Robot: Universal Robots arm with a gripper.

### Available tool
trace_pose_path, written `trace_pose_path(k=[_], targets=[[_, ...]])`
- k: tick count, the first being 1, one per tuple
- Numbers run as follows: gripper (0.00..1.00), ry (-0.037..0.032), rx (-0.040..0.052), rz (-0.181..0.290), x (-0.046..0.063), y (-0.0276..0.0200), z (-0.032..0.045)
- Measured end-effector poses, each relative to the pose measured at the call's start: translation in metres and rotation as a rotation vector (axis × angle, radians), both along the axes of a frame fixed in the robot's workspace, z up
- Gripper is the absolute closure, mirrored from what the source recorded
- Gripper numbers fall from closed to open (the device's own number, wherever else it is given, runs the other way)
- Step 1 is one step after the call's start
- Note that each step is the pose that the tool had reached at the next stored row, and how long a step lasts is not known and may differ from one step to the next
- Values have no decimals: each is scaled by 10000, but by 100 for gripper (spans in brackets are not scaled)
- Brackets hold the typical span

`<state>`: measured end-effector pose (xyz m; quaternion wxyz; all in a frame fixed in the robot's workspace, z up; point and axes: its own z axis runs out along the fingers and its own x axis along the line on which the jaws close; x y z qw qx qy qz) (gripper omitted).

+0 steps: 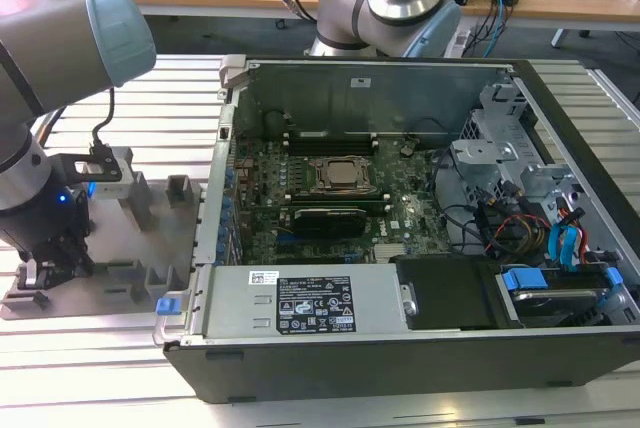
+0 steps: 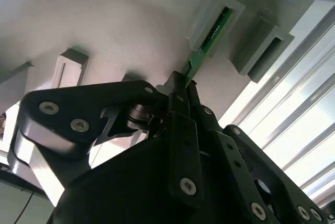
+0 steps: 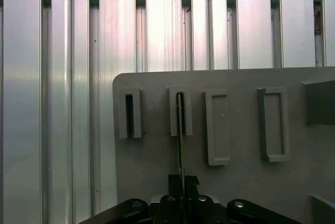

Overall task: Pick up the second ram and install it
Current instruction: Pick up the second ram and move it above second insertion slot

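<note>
The second ram (image 2: pixel 210 34) is a slim green board seen edge-on, with its far end still inside a grey slotted holder (image 2: pixel 199 20) on the grey fixture plate (image 2: pixel 125 20). In the first wrist view the ram (image 3: pixel 180 130) runs as a thin line from the holder slot (image 3: pixel 180 110) to my gripper (image 3: pixel 183 185). The black fingers (image 2: pixel 177 98) are shut on the ram's near end. In the exterior view my gripper (image 1: pixel 52 266) stands low over the fixture plate (image 1: pixel 110 248), at the exterior view's left of the open computer case (image 1: pixel 230 238).
Inside the case lies the motherboard with the square CPU socket (image 1: pixel 345 175), memory slots (image 1: pixel 330 136) behind it and a black card (image 1: pixel 325 216) in front. Other grey holders (image 3: pixel 218 127) and blocks (image 1: pixel 178 190) stand on the plate. Ribbed aluminium table (image 3: pixel 52 103) surrounds everything.
</note>
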<state>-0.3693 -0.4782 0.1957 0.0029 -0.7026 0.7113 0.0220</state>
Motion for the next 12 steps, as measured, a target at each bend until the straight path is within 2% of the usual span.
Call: trace_pose_path(k=[10,12], targets=[[86,-2,-8,0,1,0,-2],[86,-2,-10,0,0,0,18]])
